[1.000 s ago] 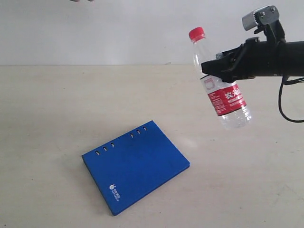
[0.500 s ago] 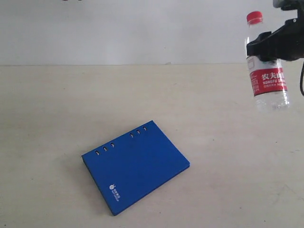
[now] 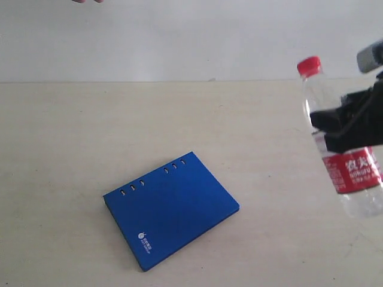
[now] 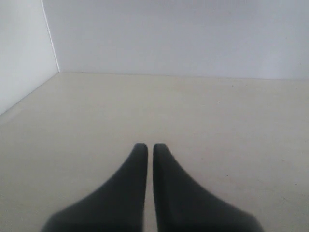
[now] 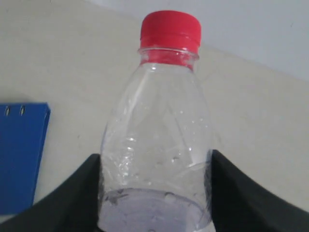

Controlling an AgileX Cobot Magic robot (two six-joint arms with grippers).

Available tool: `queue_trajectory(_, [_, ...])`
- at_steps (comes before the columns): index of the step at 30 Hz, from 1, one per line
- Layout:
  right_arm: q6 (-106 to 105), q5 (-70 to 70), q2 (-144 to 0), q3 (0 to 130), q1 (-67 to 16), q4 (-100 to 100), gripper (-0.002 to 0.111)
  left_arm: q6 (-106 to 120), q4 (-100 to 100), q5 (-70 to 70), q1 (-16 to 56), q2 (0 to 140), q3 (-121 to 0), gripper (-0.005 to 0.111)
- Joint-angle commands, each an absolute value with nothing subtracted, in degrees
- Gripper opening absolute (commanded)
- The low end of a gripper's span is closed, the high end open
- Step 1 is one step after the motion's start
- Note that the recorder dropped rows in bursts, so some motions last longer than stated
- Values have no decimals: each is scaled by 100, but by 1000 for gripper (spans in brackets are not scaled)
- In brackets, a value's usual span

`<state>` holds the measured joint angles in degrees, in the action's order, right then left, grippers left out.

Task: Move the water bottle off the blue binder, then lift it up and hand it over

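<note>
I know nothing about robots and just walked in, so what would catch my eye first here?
A clear water bottle with a red cap hangs in the air at the right of the exterior view, clamped in the right arm's black jaws. Below and to the left, a bright blue binder lies flat on the pale table, nothing on it.

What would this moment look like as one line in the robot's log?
right fingers: shut on water bottle, airborne, cap up | blue binder: flat on table, nothing on it | left fingers: shut, empty | stage: carrying
</note>
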<state>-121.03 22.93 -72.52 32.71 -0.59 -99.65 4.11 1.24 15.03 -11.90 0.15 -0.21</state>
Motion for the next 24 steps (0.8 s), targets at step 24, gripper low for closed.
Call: queue_trajectory(24, [-12165, 2022, -7674, 3198, -52, -9995, 0, 430, 112, 1455, -1148, 0, 0, 4])
